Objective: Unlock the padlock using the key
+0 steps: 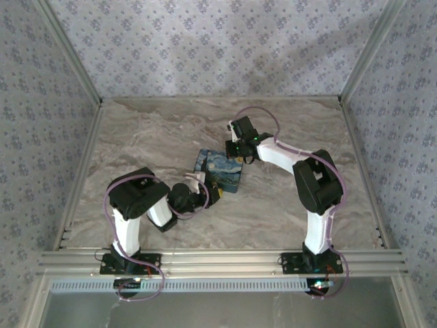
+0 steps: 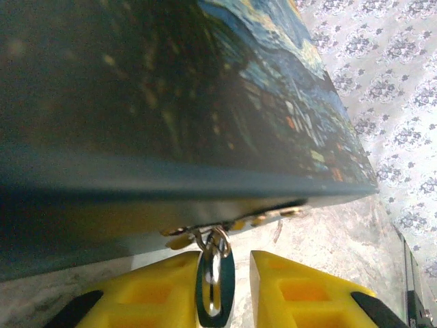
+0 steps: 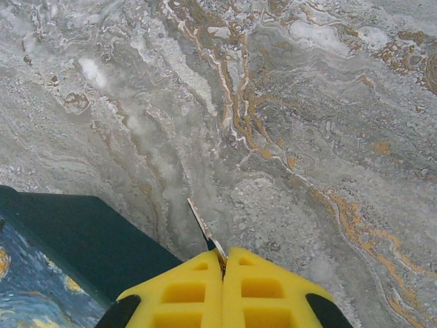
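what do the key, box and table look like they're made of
Key: likely metal, thin blade with a bright glint. Box: probably card or wood under a glossy printed painting, dark teal sides; can't tell which. Table: marble-look surface, grey and tan veins, possibly laminate.

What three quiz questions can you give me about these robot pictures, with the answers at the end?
1. True or false: the right gripper is shut on the key.
2. What is painted on the box? A) a swirly starry night sky B) a red car C) nothing, it is plain white
3. Fill in the gap: the padlock sits between the left gripper and its two ___ fingers.
Key: 1 true; 2 A; 3 yellow.
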Available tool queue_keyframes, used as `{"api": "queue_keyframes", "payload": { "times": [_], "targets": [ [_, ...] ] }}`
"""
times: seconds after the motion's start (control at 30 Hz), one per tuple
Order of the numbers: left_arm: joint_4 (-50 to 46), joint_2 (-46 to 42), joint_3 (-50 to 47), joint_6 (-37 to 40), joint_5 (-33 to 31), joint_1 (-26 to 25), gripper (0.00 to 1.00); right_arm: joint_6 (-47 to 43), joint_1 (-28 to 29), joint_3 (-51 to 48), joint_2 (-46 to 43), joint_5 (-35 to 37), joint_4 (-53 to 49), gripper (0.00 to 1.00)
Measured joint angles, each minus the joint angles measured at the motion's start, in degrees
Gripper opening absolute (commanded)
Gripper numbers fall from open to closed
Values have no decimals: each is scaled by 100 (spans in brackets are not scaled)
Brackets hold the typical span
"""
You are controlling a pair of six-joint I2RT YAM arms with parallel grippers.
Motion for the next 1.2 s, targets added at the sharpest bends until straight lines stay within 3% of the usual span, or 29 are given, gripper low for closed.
{"api": "queue_keyframes", "payload": {
  "times": [0.43,0.67,0.97,1.2],
  "targets": [
    [-457,-264,17,-48,474,219,0,-2,-70,-48,-66,-103,-66,0],
    [-1241,-562,188,-24,713,304,0,-28,-262,85,-76,-236,-470,0],
    [-1628,-640,382,-120,673,341,0,-28,-970,243,-190,-238,-848,0],
    [-1755,-579,577,-415,490,374,0,28,-1394,-267,-1217,-568,-723,0]
  ]
}}
